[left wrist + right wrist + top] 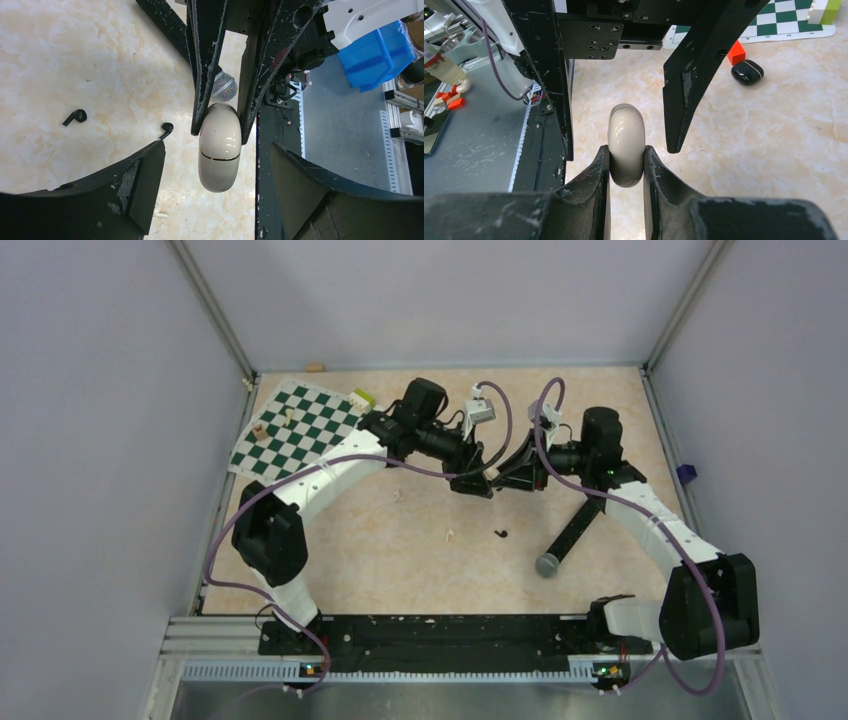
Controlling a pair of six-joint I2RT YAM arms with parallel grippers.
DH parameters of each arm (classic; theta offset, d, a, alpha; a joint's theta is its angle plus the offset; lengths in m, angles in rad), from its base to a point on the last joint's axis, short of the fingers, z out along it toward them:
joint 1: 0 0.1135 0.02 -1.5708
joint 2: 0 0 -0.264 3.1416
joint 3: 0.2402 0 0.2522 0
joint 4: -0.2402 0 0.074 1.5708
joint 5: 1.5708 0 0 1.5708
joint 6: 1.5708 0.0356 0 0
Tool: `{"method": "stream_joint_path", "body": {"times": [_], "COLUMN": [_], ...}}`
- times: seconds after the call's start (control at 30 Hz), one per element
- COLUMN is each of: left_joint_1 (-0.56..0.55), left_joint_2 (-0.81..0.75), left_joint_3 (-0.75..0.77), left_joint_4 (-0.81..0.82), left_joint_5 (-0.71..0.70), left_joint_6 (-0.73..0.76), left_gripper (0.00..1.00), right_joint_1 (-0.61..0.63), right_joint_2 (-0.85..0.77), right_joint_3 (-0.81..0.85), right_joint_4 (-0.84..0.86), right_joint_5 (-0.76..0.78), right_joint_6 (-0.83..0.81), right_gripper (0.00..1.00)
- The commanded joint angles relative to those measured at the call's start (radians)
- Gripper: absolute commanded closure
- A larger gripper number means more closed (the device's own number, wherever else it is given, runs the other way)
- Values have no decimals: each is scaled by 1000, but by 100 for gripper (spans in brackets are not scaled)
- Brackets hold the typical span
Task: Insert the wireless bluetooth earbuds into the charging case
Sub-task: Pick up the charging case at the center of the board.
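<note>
Two black earbuds with short stems lie on the table, one (75, 117) further left and one (167, 129) close to my left fingertip; a dark speck (500, 534) marks them from above. The charging case (747, 72), glossy black, rests shut on the table by an orange-red block. My right gripper (626, 150) is shut on a cream-white rounded object (219, 170) with a seam, held above the table. My left gripper (217, 150) is open, its fingers on either side of that object's free end, apart from it. The grippers meet tip to tip (497, 482).
A black microphone (565, 540) with a grey mesh head (224, 86) lies under the right arm. A green checkered mat (295, 430) sits at the back left, with a yellow-green block (362, 397) at its corner. The orange-red block (735, 51) is beside the black case.
</note>
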Motion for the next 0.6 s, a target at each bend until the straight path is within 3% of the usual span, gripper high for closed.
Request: {"method": "stream_joint_path", "body": {"times": [0.0,0.27,0.57], "left_joint_1": [-3,-3,-3], "left_joint_2": [-2,-7,-15], "left_joint_3": [11,15,18], "left_joint_4": [18,16,13], "left_joint_5": [30,42,60], "left_joint_6": [17,14,13], "left_gripper": [18,29,35], "right_joint_1": [8,8,8], "right_joint_2": [-8,-6,2], "right_joint_3": [42,43,43], "right_joint_4": [12,11,11], "right_joint_5": [-21,-12,-8], "right_joint_6": [-29,-31,-31], "right_gripper": [100,100,100]}}
